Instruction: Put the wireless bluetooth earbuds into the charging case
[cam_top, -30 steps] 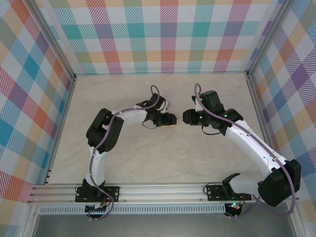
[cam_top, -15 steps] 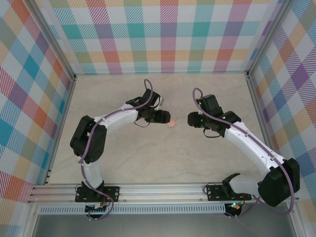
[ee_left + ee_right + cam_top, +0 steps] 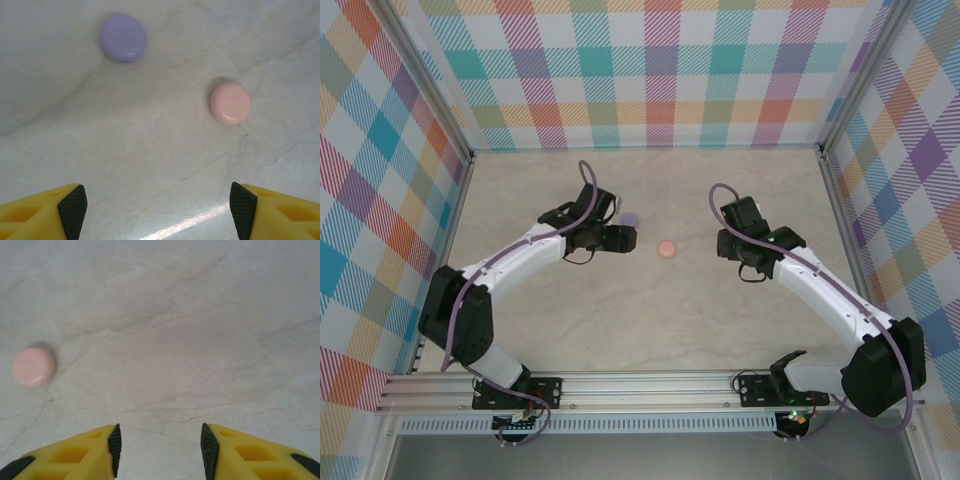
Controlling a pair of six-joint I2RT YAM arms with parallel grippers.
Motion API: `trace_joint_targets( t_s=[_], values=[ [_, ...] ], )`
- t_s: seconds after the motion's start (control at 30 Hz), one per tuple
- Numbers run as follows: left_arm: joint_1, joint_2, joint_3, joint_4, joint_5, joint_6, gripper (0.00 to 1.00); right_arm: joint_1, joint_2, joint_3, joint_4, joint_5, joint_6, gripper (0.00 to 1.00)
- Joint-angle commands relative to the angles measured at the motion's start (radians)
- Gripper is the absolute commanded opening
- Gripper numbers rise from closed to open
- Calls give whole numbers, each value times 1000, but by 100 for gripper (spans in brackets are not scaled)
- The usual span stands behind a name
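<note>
**Two Arms Flanking a Closed Pink Case, Both Empty**

From above, the pink case is lying flat on the pale counter, roughly midway between the two arms. The left jaws are hovering near it on its left and the right jaws are standing a little farther off on its right. Neither is touching it. The purple case is sitting apart from the pink one, to its left and farther from the arm bases.

In the left wrist view, the pink case is lying ahead and to the right, with the purple case beyond it to the left. The left jaws are standing wide, their black pads framing bare counter and holding nothing.

In the right wrist view, the pink case is sitting well left of the gap. The right jaws are parted more narrowly and are gripping nothing.

Both cases are resting with lids down, so whether the earbuds are inside cannot be told. The step in hand looks like both arms withdrawing from the cases. The next move likely calls for both arms drawing back to rest while the cases stay where they lie, and these smooth round shells may skid if they are pinched off-centre.
</note>
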Motion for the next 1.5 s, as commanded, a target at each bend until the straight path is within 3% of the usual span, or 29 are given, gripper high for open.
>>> trace_joint_targets(
  t_s=[0.0,0.27,0.57,0.7,0.87,1.13,1.47],
  values=[
    [28,-87,-54,-22,-128,24,79,-28,19,-36,-45,127,49,50],
    [118,-221,-166,-30,-269,85,89,-123,-20,-151,46,157,50,65],
    [243,-309,-294,62,-412,167,100,-221,-39,-267,253,127,-80,70],
    [285,-326,-371,173,-461,166,100,-242,-26,-304,360,51,-155,73],
    [301,-329,-519,465,-494,255,100,-276,10,-336,495,-37,-251,75],
    [382,-324,-691,792,-285,293,100,-372,-24,-512,870,-203,-324,78],
    [461,-229,-816,1156,-76,276,100,-456,-42,-650,1182,-338,-350,80]
  ],
)
